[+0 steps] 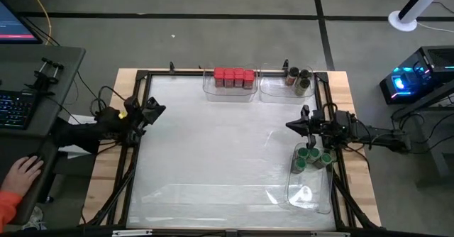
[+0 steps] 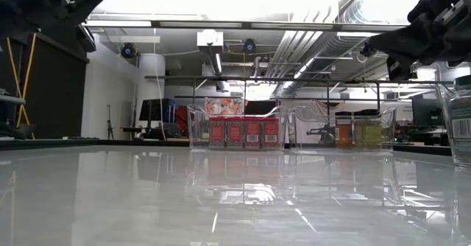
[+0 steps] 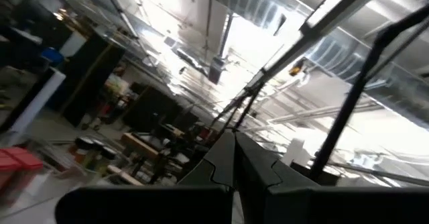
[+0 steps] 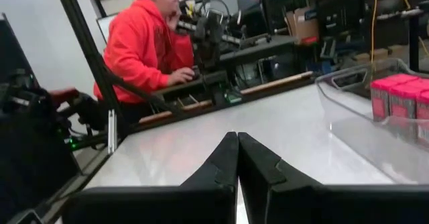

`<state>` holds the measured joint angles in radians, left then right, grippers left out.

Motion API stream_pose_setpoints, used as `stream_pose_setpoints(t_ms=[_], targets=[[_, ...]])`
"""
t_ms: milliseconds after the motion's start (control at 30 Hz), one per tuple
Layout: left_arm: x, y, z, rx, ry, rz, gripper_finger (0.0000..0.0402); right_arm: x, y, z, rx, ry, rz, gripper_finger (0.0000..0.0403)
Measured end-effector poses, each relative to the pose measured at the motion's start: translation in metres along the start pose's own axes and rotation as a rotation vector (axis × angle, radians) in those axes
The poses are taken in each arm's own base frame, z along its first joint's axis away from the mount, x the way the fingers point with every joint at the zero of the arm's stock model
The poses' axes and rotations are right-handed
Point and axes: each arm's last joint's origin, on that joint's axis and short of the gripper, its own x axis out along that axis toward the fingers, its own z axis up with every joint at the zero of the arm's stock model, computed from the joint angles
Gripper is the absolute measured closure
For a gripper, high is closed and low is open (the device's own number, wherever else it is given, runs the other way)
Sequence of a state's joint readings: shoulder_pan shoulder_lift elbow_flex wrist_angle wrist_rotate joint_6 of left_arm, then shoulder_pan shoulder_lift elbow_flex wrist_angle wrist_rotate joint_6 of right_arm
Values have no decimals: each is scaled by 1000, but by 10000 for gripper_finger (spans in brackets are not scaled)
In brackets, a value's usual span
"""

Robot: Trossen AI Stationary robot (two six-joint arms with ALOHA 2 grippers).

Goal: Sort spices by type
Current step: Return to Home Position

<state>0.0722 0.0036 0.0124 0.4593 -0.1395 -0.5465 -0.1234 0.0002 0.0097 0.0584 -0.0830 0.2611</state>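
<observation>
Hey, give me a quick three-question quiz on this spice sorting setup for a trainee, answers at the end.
1. True or false: the red-capped jars and the green-capped jars stand mixed together.
2. Which jars stand nearest the red-capped ones? A. green-capped B. dark-capped jars C. blue-capped
3. What do the left gripper and the right gripper hold?
Key: 1 false, they are in separate groups. 2 B. 3 nothing, both are shut and empty.
</observation>
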Motion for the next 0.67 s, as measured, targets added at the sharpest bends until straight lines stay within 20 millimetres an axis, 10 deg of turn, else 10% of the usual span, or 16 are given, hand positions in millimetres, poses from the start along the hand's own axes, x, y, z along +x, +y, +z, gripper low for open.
stream_pose_setpoints(t_ms=[667], targets=[[0, 6, 0, 30, -5, 61, 402, 1, 0, -5, 5, 52, -1, 402]])
